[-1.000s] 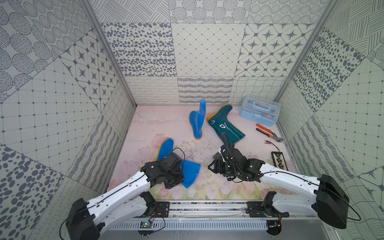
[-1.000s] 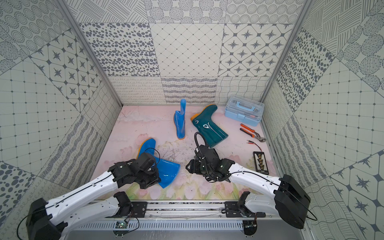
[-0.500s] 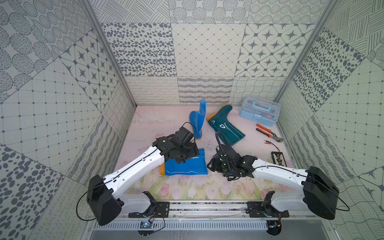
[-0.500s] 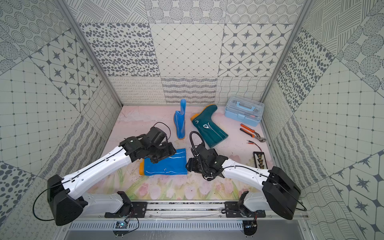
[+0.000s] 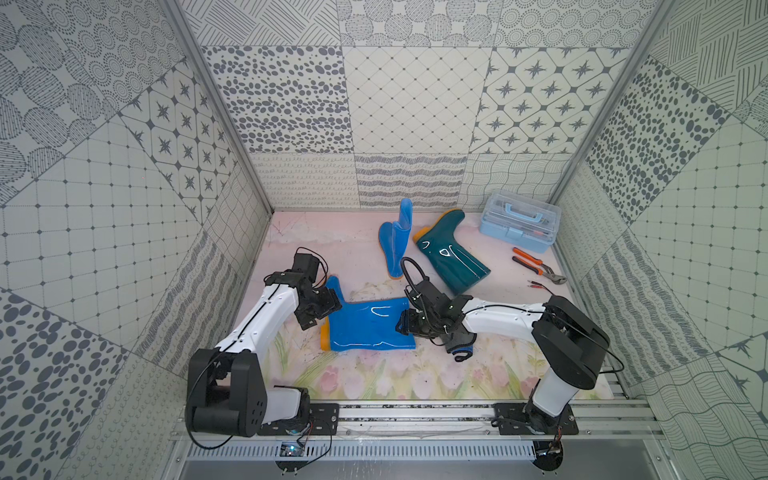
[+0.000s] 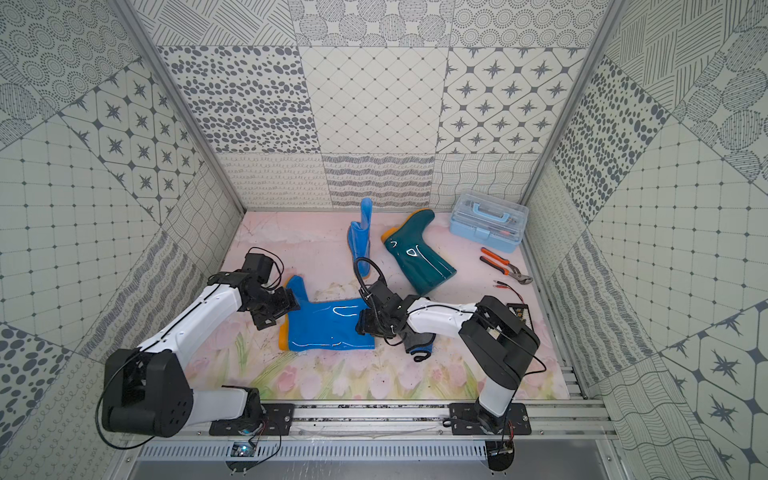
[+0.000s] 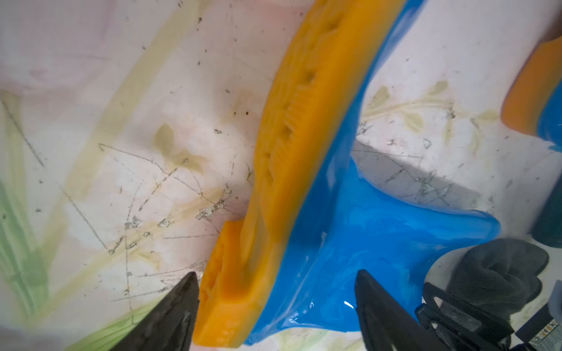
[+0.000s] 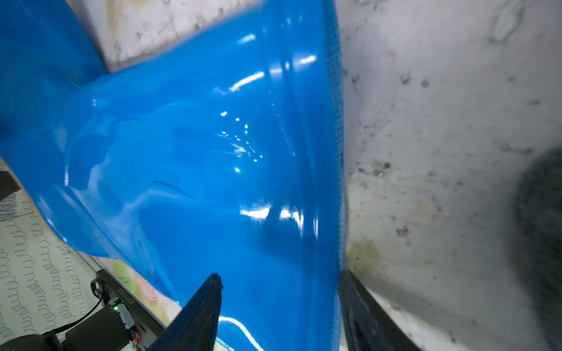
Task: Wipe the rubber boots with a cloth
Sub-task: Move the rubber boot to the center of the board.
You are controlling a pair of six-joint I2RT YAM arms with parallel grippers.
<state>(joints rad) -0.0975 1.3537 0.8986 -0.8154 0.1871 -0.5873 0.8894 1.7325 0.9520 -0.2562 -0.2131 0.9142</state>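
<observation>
Swung round since a second ago, when it sat slantwise under my left arm nearer the front rail, the glossy bright blue rubber boot with the orange sole now lies flat on its side mid-desk. Its sole points towards that arm and its cuff towards my right arm.

My left jaws stand spread, straddling the heel end of the sole; whether they touch it I cannot tell. My right jaws stand spread too, over the shaft by the cuff rim, pinching nothing. The soft dark grey cloth with blue trim and a black loop lies crumpled on the floral-printed desk. It sits just beside the cuff and partly beneath my right wrist, held by neither arm.

With no jaws clamped, the slick boot is likely to skid or spin at the first rub. Reaching the cloth means backing the right arm off first, and a careless pull could drag the cloth along or nudge the boot.

Behind, a second bright blue boot stands upright close to the right arm's cable loop, where a rising wrist could topple it. A dark teal-green boot lies just beside it. A pale blue plastic toolbox and orange-handled pliers sit well clear at the far right.
</observation>
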